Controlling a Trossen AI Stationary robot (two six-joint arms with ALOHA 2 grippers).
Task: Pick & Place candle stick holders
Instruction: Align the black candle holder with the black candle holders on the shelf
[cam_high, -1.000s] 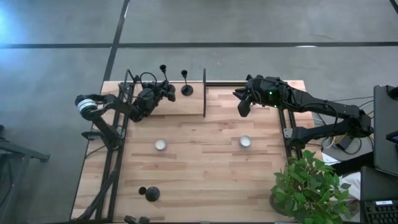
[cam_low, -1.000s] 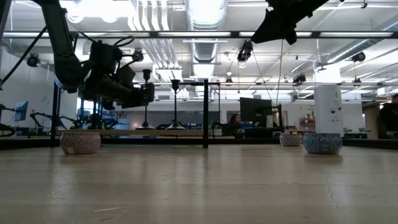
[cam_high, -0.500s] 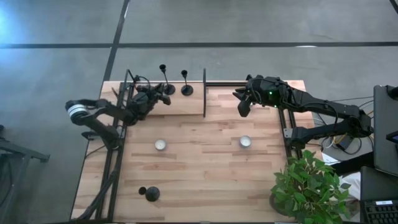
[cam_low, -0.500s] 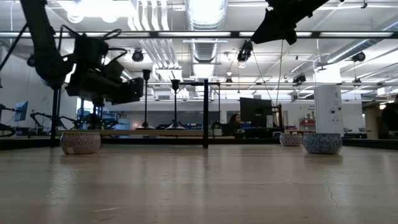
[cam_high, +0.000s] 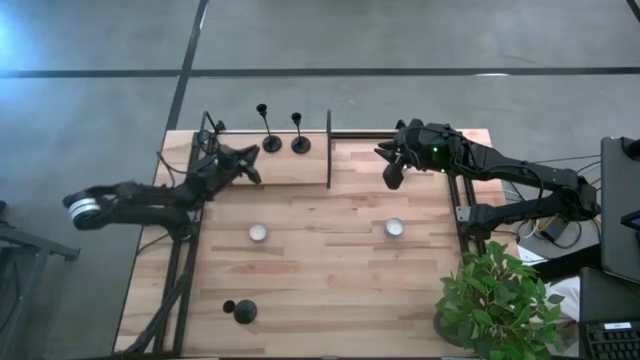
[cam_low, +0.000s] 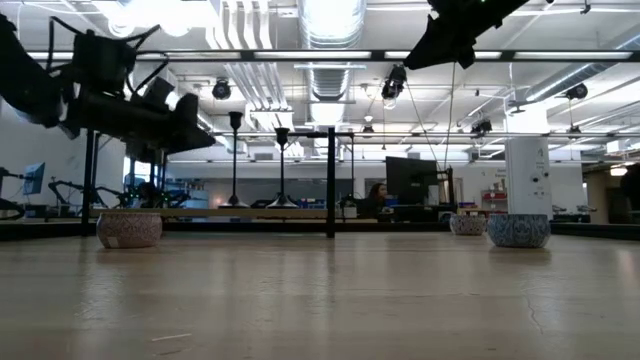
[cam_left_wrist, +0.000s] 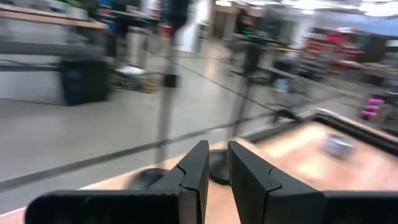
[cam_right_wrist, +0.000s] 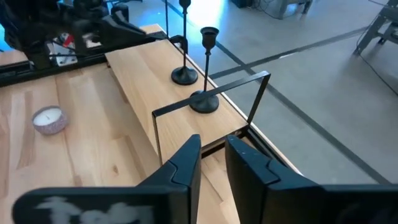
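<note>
Two black candle stick holders stand upright on their round bases on the raised wooden shelf at the table's far edge: one, one. Both show in the right wrist view. A third black holder is at the near left of the table. My left gripper is slightly open and empty, in the air just left of and nearer than the two holders. My right gripper is slightly open and empty, held above the table's far right part.
Two white-silver tealights sit mid-table. A thin black frame stands at the shelf's right end, next to the holders. A potted plant is at the near right corner. Bare wood lies between the tealights.
My left gripper has drawn back from the left-hand holder on the shelf toward the table's left and near edges, the arm swinging out to the left. That holder stays upright on the shelf with its base now uncovered. My right arm has kept still.
</note>
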